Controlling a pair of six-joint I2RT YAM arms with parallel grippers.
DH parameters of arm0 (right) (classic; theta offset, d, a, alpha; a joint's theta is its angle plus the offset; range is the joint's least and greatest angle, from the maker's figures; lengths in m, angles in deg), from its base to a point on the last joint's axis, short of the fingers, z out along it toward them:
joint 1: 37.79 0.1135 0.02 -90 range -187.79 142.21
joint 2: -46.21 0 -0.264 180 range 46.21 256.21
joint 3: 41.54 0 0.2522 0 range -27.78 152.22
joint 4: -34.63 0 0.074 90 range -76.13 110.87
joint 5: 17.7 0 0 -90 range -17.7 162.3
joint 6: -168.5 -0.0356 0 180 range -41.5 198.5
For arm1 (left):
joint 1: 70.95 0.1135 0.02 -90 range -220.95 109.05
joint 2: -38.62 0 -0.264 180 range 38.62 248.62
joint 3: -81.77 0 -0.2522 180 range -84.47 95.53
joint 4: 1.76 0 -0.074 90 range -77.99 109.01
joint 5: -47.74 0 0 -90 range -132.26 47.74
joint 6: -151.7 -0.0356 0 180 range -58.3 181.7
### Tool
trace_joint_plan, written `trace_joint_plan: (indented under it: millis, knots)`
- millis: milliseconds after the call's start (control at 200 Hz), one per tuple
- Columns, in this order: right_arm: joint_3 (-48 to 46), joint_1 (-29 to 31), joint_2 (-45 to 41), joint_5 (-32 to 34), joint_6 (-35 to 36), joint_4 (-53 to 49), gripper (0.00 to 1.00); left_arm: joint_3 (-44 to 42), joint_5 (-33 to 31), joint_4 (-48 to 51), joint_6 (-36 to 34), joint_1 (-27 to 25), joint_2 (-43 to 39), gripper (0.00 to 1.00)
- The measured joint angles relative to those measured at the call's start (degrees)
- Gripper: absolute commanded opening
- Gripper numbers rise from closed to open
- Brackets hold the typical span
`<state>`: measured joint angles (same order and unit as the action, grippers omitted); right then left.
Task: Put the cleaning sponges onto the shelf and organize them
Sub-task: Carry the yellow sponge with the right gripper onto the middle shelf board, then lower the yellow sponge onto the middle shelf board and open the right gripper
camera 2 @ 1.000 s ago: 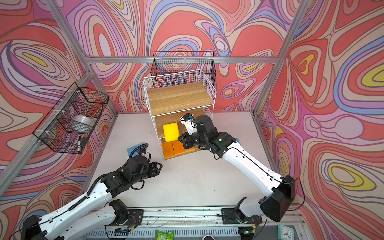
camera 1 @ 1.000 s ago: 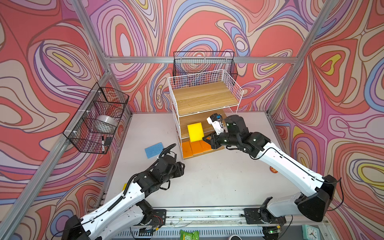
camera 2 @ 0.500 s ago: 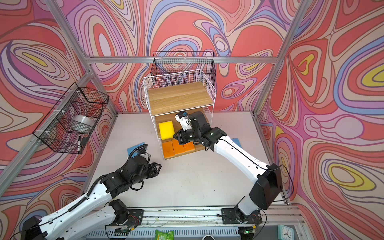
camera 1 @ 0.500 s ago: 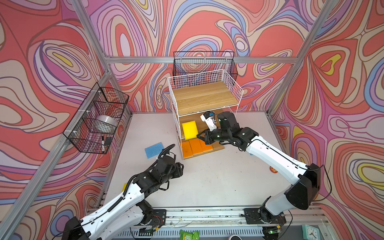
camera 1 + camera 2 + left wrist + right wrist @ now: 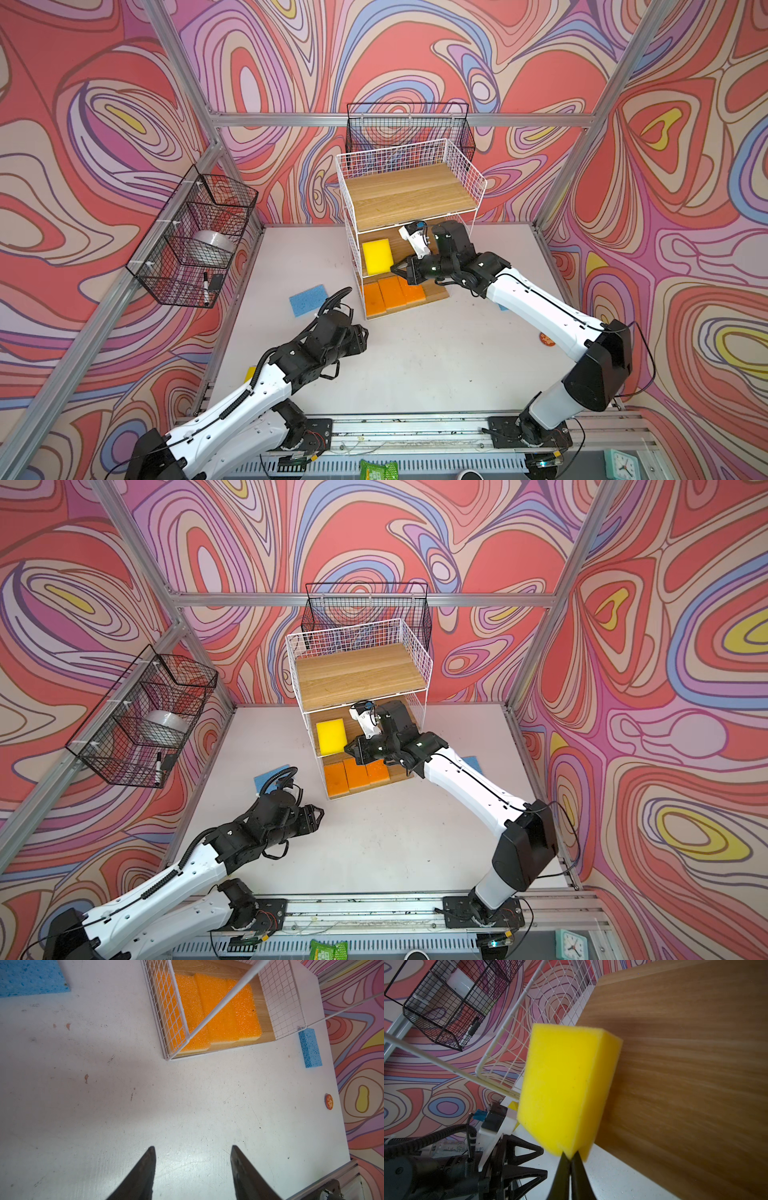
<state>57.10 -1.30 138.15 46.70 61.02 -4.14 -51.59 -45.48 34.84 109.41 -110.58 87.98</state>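
Where the yellow sponge (image 5: pixel 566 1088) is held just over the middle board of the shelf (image 5: pixel 411 195), its long axis runs roughly away from the right fingers (image 5: pixel 560 1178), which are clenched on its near corner. The wire wall (image 5: pixel 500 1068) hems one side and bare board lies on the other. The left fingers (image 5: pixel 141 1178) hang released over the table (image 5: pixel 187 1105), well apart.

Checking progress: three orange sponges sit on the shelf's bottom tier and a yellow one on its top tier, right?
Wrong tier: the yellow sponge is held just over the middle tier of the shelf, not the top, as both top views show. The three orange sponges do sit on the bottom tier.
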Motion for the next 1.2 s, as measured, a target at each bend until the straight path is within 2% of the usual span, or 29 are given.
trace_joint_plan:
  millis: [330,521,656,811,956,1202]
  knots:
    - [0.0,0.0,0.1,-1.5,-0.9,0.7,0.00,0.0,0.0,0.0,-0.1,0.3,-0.3,0.59]
    - [0.0,0.0,0.2,-1.4,-1.0,1.1,0.28,0.0,0.0,0.1,-0.2,0.3,-0.5,0.59]
    - [0.0,0.0,0.2,-1.4,-1.2,1.2,0.37,-0.1,0.0,0.1,-0.2,0.4,-0.9,0.59]
    - [0.0,0.0,0.2,-1.4,-1.3,1.3,0.42,-0.1,0.0,0.1,-0.2,0.4,-1.0,0.59]
    - [-0.4,0.0,0.2,-1.4,-1.5,2.1,0.60,-0.1,0.0,0.1,-0.2,0.4,-1.0,0.59]
    - [-2.2,0.0,-0.3,-1.7,-1.7,5.1,0.60,-0.1,0.0,0.1,-0.2,0.4,-0.5,0.59]
